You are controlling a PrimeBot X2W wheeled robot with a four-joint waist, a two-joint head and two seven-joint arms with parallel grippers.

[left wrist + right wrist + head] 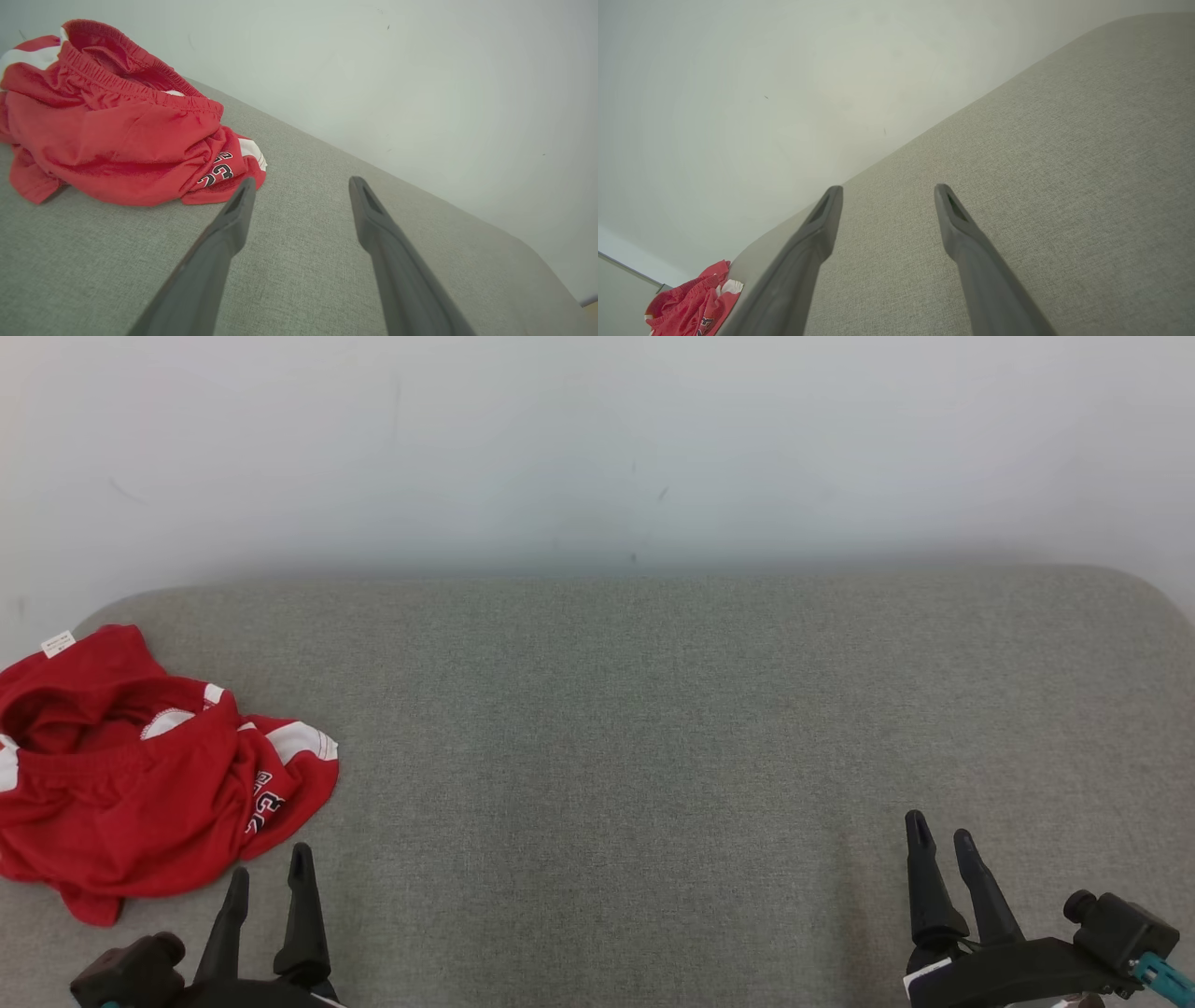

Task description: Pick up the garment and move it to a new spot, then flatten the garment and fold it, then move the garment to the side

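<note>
The garment (140, 775) is a pair of red shorts with white trim and dark lettering, lying crumpled at the far left of the grey fabric surface (653, 728). The left wrist view shows the garment (112, 126) up close, its elastic waistband on top. My left gripper (269, 875) stands open just below and right of the heap, not touching it; its left fingertip (246, 186) sits near the cloth's edge. My right gripper (941, 835) is open at the lower right, far from the garment (693, 305), with nothing between its fingers.
A pale wall (597, 448) runs along the back of the grey surface. The surface's rounded corners show at the back left and back right. Its wide middle stretch is bare fabric.
</note>
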